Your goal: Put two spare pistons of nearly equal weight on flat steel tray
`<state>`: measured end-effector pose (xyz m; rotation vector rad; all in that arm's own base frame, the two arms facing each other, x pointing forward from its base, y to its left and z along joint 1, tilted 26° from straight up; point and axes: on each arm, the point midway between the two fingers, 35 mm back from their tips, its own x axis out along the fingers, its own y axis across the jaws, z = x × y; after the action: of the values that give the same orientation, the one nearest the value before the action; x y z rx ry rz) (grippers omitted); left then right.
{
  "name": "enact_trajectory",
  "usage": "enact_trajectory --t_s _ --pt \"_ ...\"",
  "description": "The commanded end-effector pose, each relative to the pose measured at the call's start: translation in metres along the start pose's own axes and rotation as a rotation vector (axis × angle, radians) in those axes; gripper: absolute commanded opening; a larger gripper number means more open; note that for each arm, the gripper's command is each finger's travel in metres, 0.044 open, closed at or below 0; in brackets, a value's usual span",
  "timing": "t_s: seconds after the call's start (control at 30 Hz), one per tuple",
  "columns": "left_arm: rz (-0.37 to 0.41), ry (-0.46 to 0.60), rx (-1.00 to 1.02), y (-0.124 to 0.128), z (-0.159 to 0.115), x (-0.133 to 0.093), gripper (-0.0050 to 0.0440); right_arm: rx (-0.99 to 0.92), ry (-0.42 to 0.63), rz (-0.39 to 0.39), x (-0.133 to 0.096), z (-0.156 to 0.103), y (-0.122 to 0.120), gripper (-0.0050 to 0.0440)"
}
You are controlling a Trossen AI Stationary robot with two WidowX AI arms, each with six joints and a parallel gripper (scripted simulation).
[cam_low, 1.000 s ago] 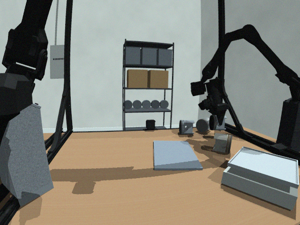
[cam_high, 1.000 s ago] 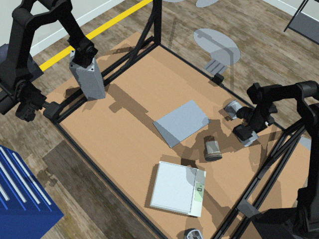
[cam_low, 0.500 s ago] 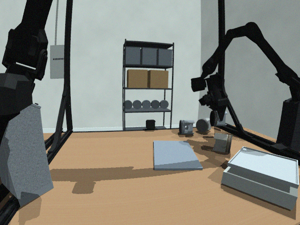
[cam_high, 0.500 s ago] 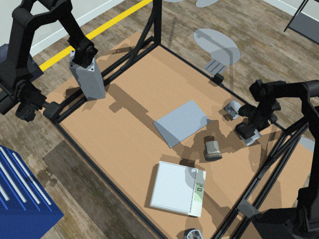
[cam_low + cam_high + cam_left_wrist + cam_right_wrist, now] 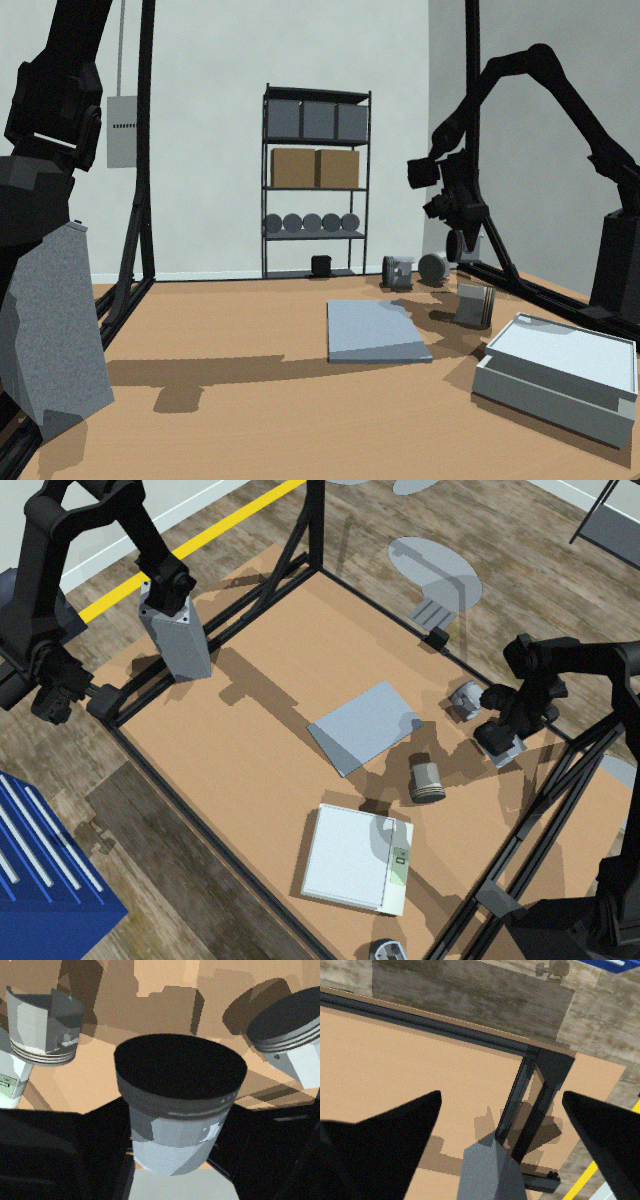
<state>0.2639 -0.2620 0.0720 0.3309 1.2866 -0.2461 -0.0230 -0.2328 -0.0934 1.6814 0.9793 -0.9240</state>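
My left gripper (image 5: pixel 500 744) (image 5: pixel 461 246) is shut on a grey piston (image 5: pixel 177 1120) (image 5: pixel 510 752) and holds it above the bench, right of the flat steel tray (image 5: pixel 361 728) (image 5: pixel 372 330). The tray lies flat and bare. One piston (image 5: pixel 427 784) (image 5: pixel 474 304) (image 5: pixel 42 1030) lies between the tray and the scale. Another piston (image 5: pixel 466 699) (image 5: pixel 397 271) lies near the back frame, with one more (image 5: pixel 433 267) (image 5: pixel 295 1035) beside it. A further piston (image 5: pixel 387 951) shows at the bench's near edge. My right gripper (image 5: pixel 501 1096) is open and empty, high over the near left corner.
A white scale (image 5: pixel 356 862) (image 5: pixel 558 366) stands near the front of the bench. Black frame bars (image 5: pixel 170 795) run round the bench top. A blue cabinet (image 5: pixel 46 872) stands on the floor, and a shelf rack (image 5: pixel 316 180) stands at the back wall.
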Motion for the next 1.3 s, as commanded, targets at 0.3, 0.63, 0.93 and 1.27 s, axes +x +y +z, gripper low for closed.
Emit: enact_trajectory --t_s 0.3,0.63,0.93,1.27 --pt "-0.077 -0.072 -0.247 0.046 -0.015 -0.006 0.0158 -0.001 0.001 0.003 0.0 0.0 0.0 0.044" --pt "-0.151 -0.129 -0.496 0.093 -0.033 -0.005 0.0158 -0.001 0.001 0.003 0.0 0.0 0.0 0.044" --pt "-0.198 -0.165 -0.654 0.126 -0.045 -0.004 0.0158 -0.001 0.001 0.003 0.0 0.0 0.0 0.044" --pt "-0.198 -0.165 -0.654 0.172 -0.063 -0.002 0.0158 -0.001 0.001 0.003 0.0 0.0 0.0 0.044"
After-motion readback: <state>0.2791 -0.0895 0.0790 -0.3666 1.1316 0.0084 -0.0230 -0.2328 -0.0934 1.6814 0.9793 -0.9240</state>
